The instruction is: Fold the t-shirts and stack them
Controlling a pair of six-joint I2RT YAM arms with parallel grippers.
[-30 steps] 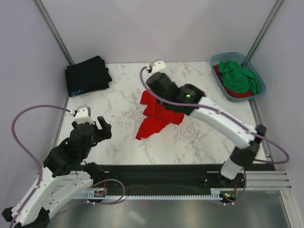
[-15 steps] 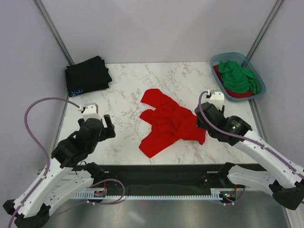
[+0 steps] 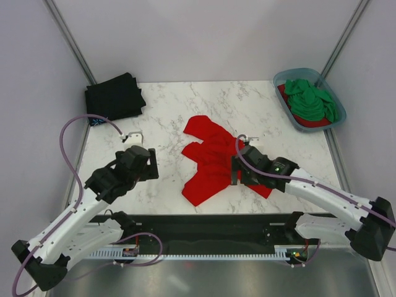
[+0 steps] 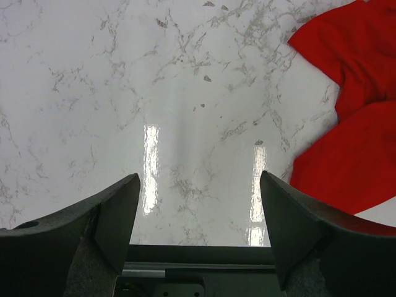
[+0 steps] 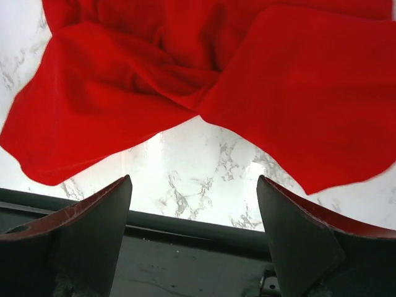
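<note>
Shirts from above sit by stage: red shirt (image 3: 213, 162) crumpled centrally, apparently for folding, black shirt (image 3: 114, 97) folded far-left as stack base, green shirt (image 3: 309, 99) waiting in tub (image 3: 278, 79); left wrist shows left gripper (image 4: 198, 182) spread over bare table (image 4: 185, 93) beside red cloth; right wrist, right gripper (image 5: 193, 182) spread above its near edge, probably seeking a corner.

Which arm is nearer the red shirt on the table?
Right. The right arm is over the red shirt, at its near edge; the left arm is apart, to its left.
</note>
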